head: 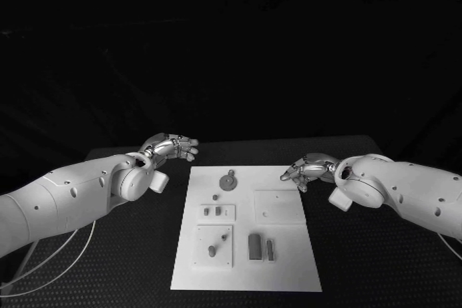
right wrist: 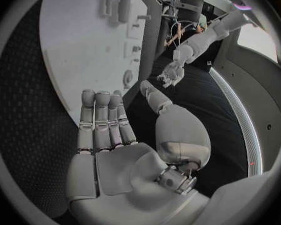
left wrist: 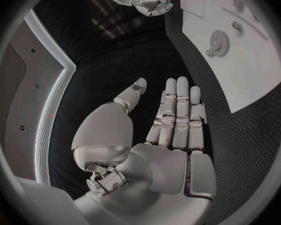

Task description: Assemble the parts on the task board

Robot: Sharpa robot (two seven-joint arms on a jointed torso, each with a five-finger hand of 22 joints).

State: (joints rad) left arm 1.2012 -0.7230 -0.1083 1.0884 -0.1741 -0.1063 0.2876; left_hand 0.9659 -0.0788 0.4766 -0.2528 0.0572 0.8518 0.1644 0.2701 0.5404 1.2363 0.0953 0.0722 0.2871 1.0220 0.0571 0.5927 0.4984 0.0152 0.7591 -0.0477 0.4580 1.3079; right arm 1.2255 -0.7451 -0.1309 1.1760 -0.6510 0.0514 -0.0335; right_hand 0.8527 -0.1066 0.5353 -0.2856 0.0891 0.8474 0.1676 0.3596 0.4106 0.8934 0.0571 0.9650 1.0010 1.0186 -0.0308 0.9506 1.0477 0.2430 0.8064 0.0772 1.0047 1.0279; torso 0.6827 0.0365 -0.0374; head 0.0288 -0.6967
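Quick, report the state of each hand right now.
Left hand: open, fingers straight, holding nothing, beside the task board.
Right hand: open, fingers extended, holding nothing, at the board's other edge.

A black, finely textured bench (head: 356, 254) is lying under dim light, its far edge fading into darkness, while a pale curved wall panel (left wrist: 50, 115) is glinting beside it.
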